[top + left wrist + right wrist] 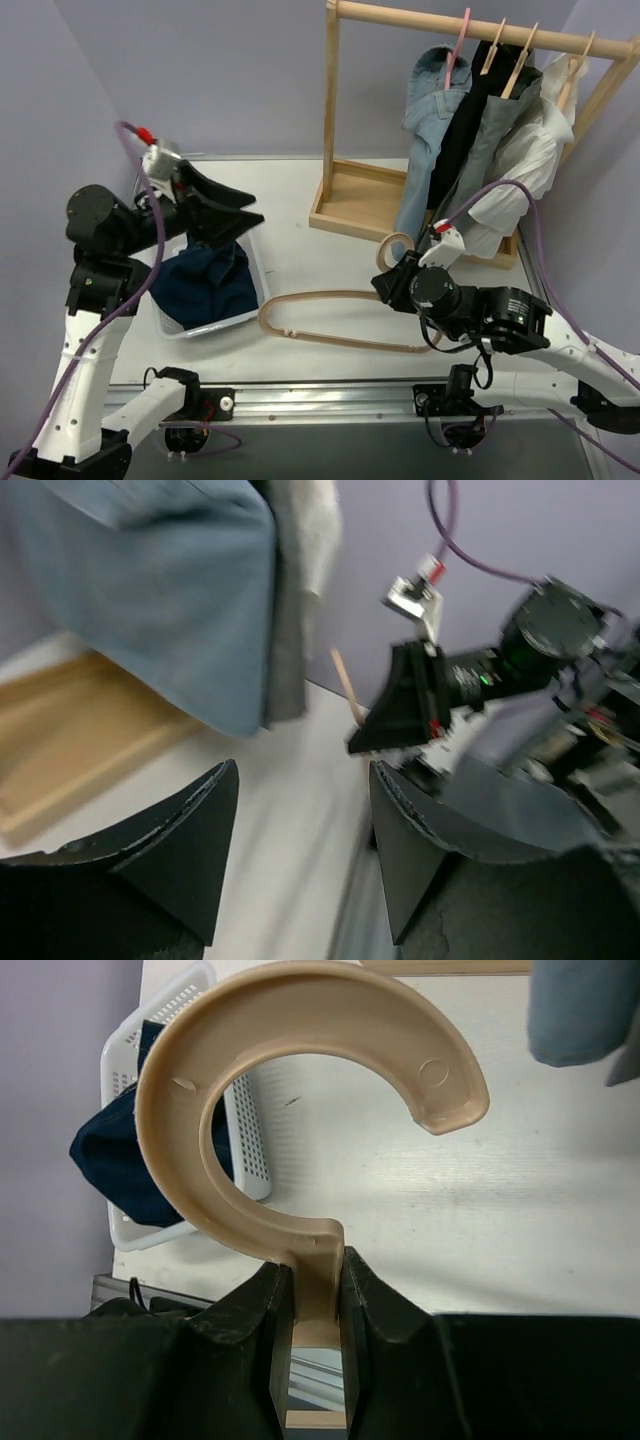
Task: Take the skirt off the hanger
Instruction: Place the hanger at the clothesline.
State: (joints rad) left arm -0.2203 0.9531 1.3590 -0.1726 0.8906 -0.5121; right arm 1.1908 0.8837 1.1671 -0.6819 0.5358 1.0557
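The grey skirt (493,135) hangs on the rack between a black garment and the white blouse, from a pale wood hanger (517,68). It also shows in the left wrist view (286,650). My right gripper (396,280) is shut on the neck of a bare pale hanger (265,318), whose arms reach left over the table. Its hook (300,990) curls above my right gripper (312,1270). My left gripper (247,207) is open and empty above the basket, pointing toward the rack. In its own view (300,780) only table shows between the fingers.
A white basket (257,292) at the left holds a dark navy garment (210,285). The wooden rack (350,205) at the back right also carries light-blue denim (430,100) on a pink hanger (458,45) and a white blouse (535,150).
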